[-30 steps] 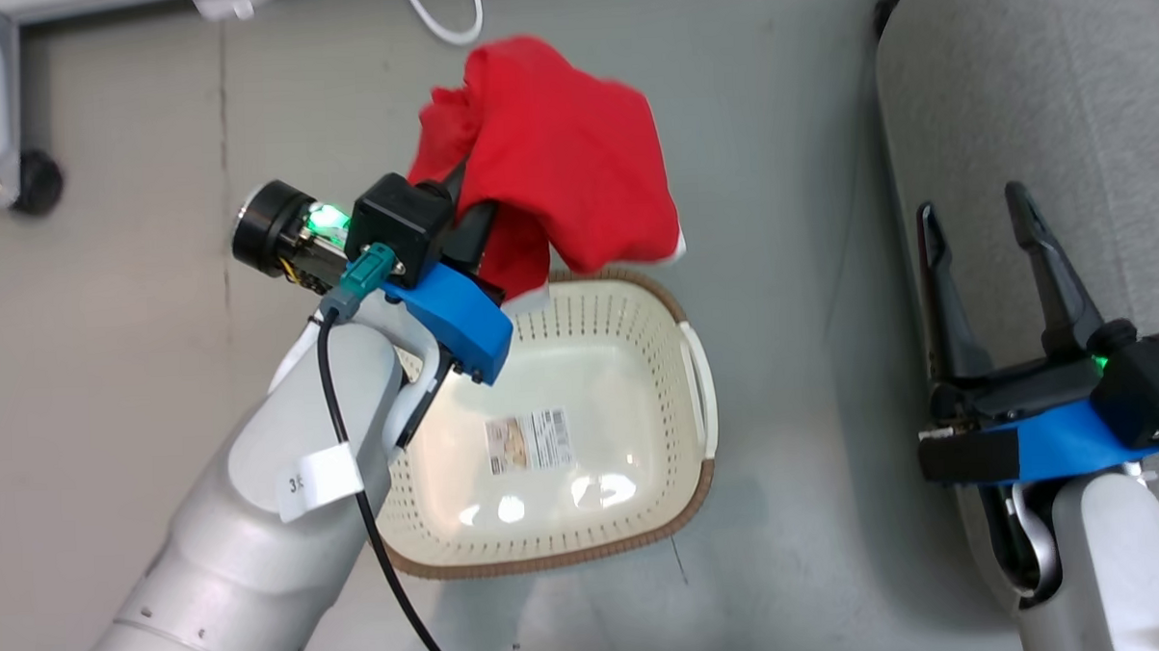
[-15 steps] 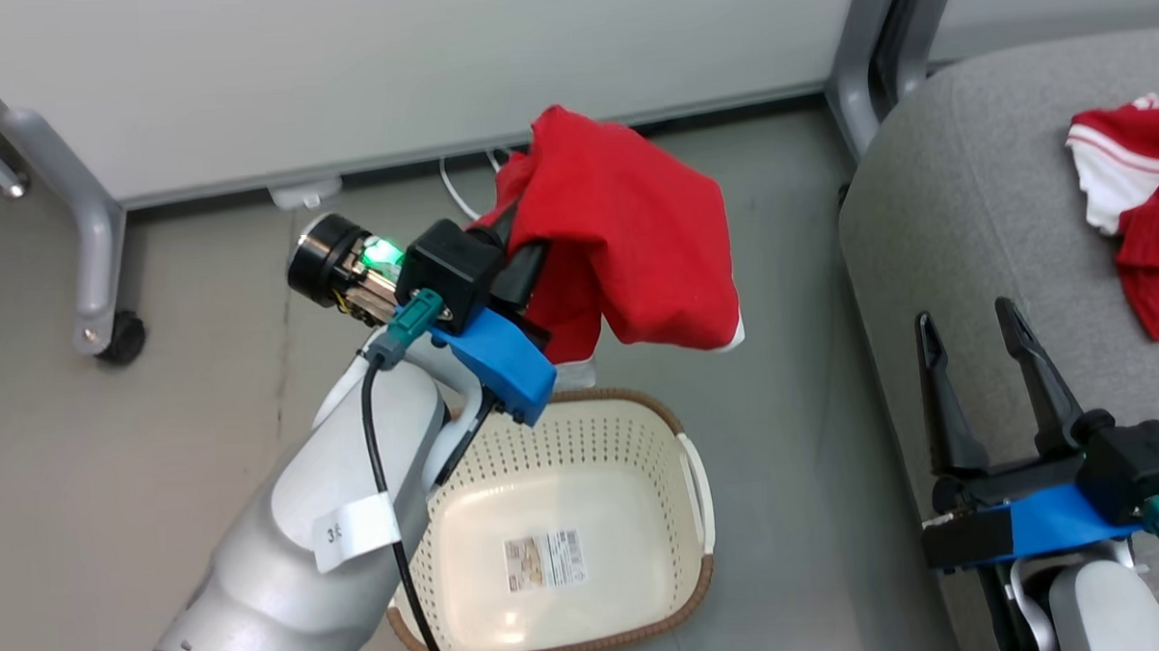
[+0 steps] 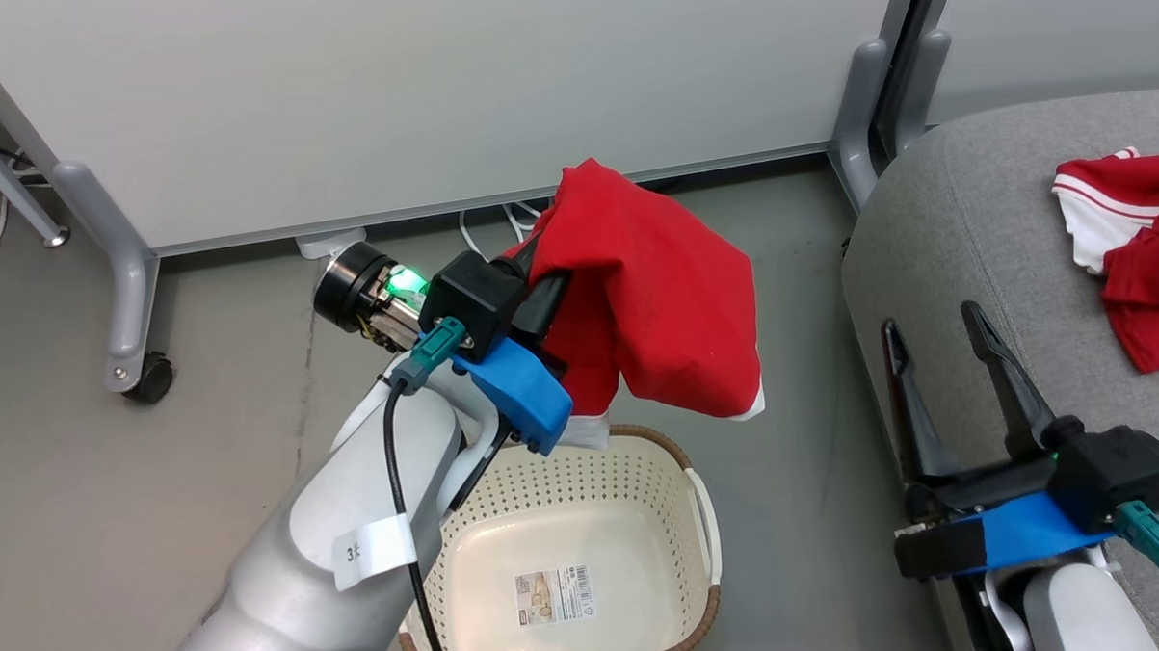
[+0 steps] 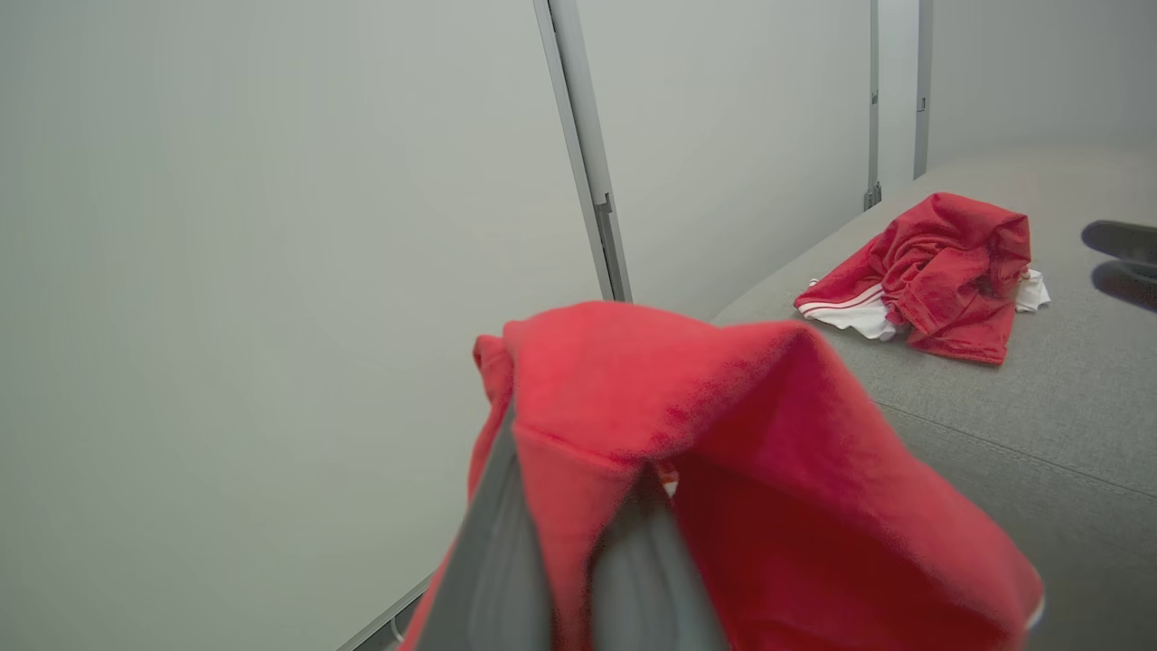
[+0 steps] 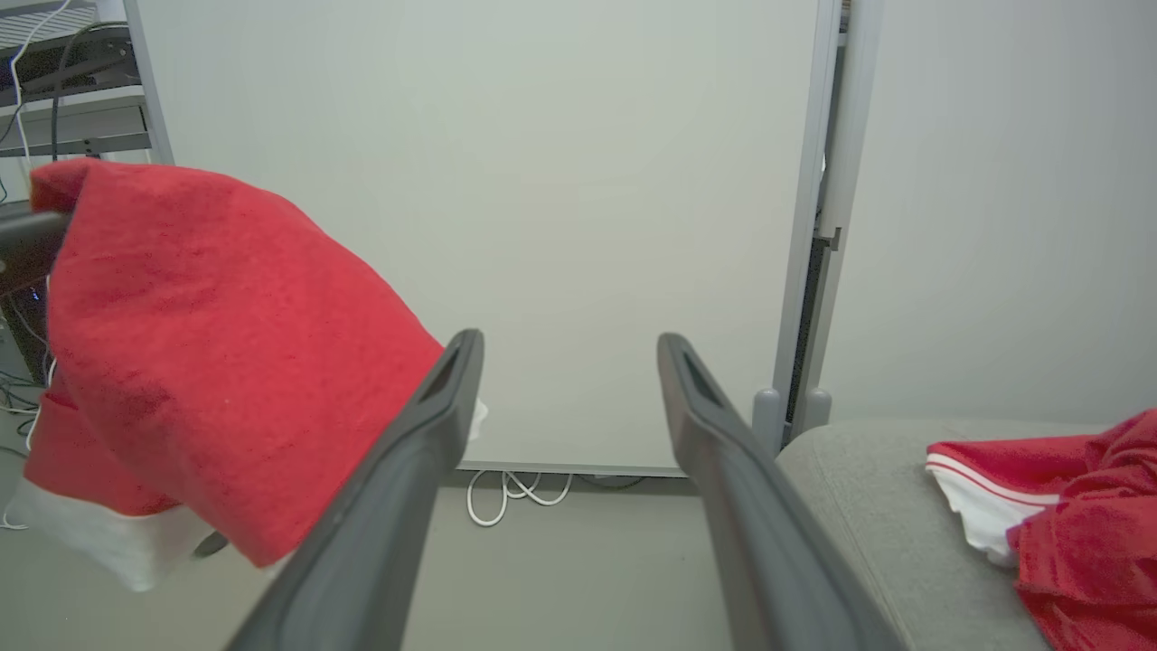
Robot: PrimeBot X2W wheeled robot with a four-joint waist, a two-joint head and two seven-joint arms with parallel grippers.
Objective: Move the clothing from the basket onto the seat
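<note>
1. Head view: the left hand (image 3: 540, 293) is clenched on the held garment (image 3: 665, 303). This red bundle with white edging hangs in the air just above the far rim of the basket (image 3: 685, 457). The basket stands on the floor (image 3: 208, 454) and holds nothing but its label sticker (image 3: 553, 596). To the right is the grey seat (image 3: 961, 216). The second garment (image 3: 1152, 286) lies crumpled on it, well apart from the held one. The right hand (image 3: 930, 319) is released and holds nothing, with its fingers spread by the seat's near edge.

2. Left wrist view: the two fingers (image 4: 493, 561) run up into the red cloth, which folds over their tips and drapes down to the right. The grip looks to be near the top of the bundle, with most of the fabric hanging loose below. Beyond it are the seat cushion and the second garment, its white stripe trim showing.

3. Right wrist view: the spread fingers have nothing between them and frame a pale wall panel (image 5: 587, 181). The held garment hangs at the left, and the seat corner with the second garment is at the lower right.

4. Step in hand: I judge this to be the carry of the last piece. The basket is empty and one piece is already on the seat.

5. Next move: the right hand needs to come across the gap and take hold of the held garment. The left hand should stay by the basket, and let go only once the right hand has gripped the bundle. The loose cloth hangs in that path, so the right fingers could brush or snag on it.
</note>
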